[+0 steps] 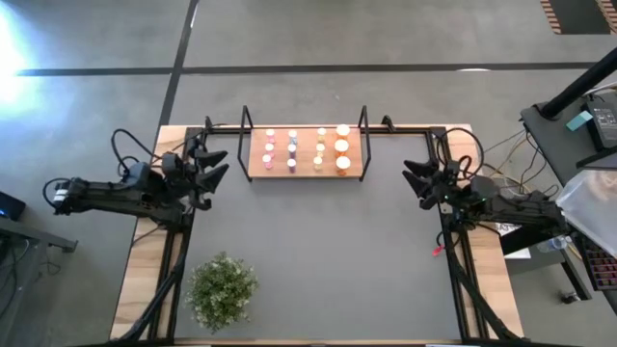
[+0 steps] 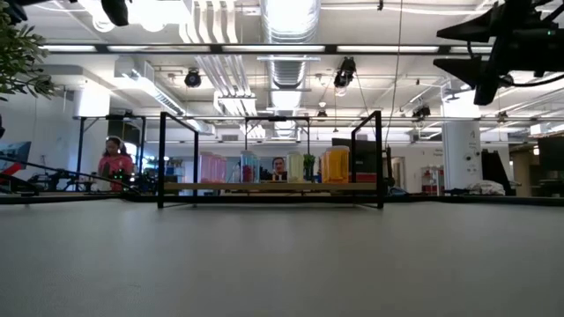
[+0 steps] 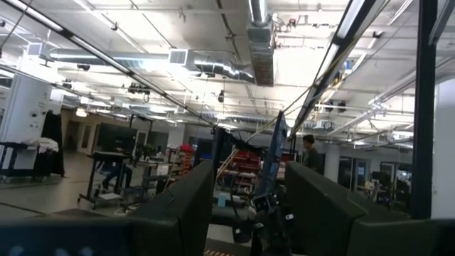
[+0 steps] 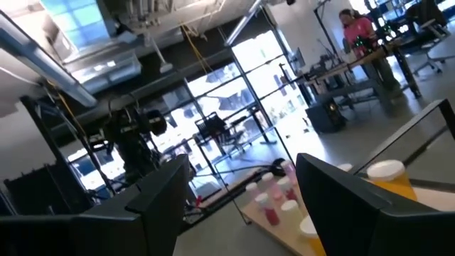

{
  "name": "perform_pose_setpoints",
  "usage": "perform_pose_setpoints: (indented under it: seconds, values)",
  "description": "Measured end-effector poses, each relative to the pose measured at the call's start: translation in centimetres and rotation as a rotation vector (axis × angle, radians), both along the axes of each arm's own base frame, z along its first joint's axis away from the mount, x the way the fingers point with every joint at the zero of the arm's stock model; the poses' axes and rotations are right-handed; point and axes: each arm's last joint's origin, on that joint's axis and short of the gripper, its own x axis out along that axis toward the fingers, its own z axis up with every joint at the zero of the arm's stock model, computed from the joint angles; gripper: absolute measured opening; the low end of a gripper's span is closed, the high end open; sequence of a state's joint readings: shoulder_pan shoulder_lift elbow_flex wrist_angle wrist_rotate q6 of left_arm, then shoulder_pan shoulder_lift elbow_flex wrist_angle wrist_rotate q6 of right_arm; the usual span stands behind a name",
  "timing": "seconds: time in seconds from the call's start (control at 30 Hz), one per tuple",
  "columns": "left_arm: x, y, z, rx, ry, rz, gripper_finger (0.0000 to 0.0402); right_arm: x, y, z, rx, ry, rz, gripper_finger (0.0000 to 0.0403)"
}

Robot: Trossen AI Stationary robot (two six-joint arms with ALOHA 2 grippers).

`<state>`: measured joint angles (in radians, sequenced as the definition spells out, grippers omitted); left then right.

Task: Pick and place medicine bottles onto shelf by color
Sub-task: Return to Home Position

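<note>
Medicine bottles [image 1: 342, 146]: all stand colour-grouped on the shelf [image 1: 256, 173], between both grippers; none seen on the tabletop [image 1: 318, 251].
Left gripper [image 1: 222, 162]: released, empty, beside the shelf.
Right gripper [image 1: 413, 178]: released, empty, near the shelf's other end.
Progress: sorting apparently complete.

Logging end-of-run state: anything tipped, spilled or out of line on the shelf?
Nothing stands out. The medicine bottles stand upright in four tidy columns on the shelf. Left end effector and right end effector sit open at its sides.

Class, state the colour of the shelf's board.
Light wood; shelf board shows best in high view.
</note>
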<state>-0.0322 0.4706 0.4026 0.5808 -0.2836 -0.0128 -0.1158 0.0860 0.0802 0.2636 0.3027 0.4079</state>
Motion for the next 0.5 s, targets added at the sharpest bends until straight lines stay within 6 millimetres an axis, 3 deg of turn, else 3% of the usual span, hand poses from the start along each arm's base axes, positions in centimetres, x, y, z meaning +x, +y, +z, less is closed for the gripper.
perform_pose_setpoints:
  seconds: [0.27, 0.5]
  values:
    - [0.4, 0.0, -0.7, -0.005, 0.071, -0.003, 0.016, 0.5, -0.1, -2.3, 0.071, 0.034, 0.015, 0.0247]
    - [1.0, 0.0, -1.3, -0.003, 0.106, -0.004, 0.016, 0.5, -0.1, -2.3, 0.07, 0.033, 0.014, 0.0247]
